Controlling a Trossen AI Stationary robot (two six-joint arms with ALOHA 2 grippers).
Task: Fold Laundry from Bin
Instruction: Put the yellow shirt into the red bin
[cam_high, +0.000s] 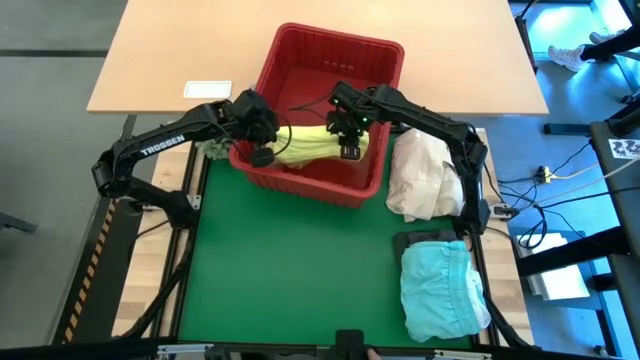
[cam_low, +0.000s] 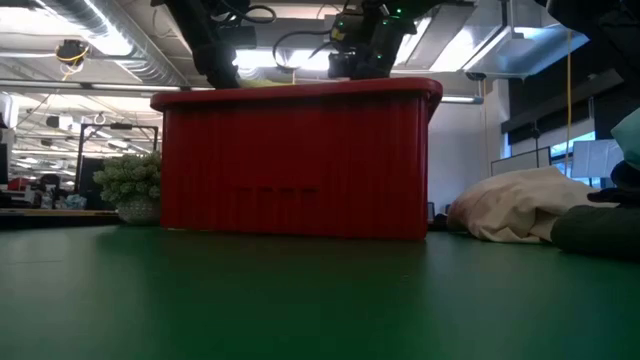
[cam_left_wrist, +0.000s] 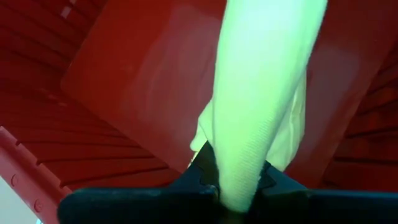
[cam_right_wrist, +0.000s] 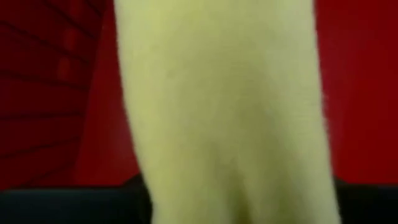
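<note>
Left gripper sat over left rim of red bin, jaws clamped on one end of yellow garment; cloth ran out from between fingers toward bin floor. Garment lay slack across bin interior, gripper to gripper. Right gripper sat over bin's right half, at garment's other end; cloth filled its wrist view, jaws part open, not yet clamped. Turquoise garment lay on green mat, well right of bin.
</note>
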